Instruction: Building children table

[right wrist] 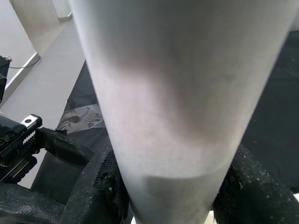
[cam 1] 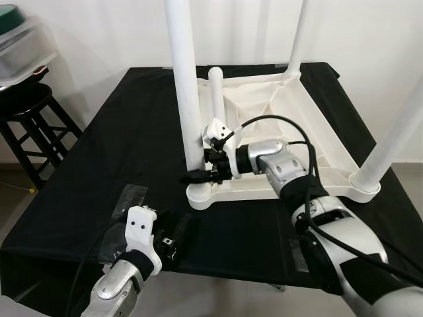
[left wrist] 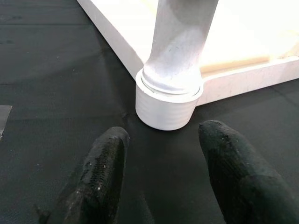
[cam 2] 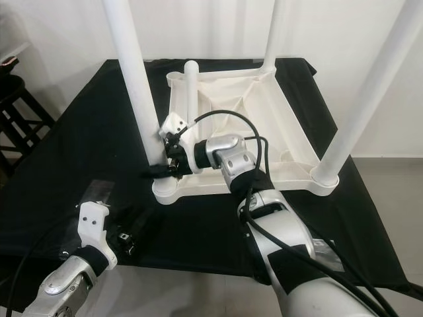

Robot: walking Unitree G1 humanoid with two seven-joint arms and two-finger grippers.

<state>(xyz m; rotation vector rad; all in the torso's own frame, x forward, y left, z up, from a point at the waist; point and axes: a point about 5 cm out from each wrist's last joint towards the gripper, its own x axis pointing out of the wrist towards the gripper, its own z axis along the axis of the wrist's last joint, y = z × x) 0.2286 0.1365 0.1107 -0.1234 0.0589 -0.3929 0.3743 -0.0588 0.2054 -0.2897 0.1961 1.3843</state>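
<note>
A white children's table point(cam 1: 264, 188) lies upside down on the black-clothed worktop, its legs pointing up. The near-left leg point(cam 1: 185, 86) stands in its corner socket point(left wrist: 166, 109). My right gripper point(cam 1: 193, 177) is low on that leg, just above the socket, and is shut on it, with a black finger point(right wrist: 100, 186) pressed against each side. My left gripper point(cam 1: 175, 234) hovers open over the cloth near the front edge, a short way in front of the same corner, its fingers point(left wrist: 105, 163) apart and holding nothing. A loose leg point(cam 1: 217, 92) lies in the upturned tabletop, its end near the far-left corner.
Two more tall legs point(cam 1: 390, 142) rise at the right corners. A clear plastic bag point(cam 1: 125, 205) lies on the cloth beside my left wrist. A black stool point(cam 1: 26, 105) with a plastic container point(cam 1: 20, 46) stands off the left side. The worktop's front edge is close to my left arm.
</note>
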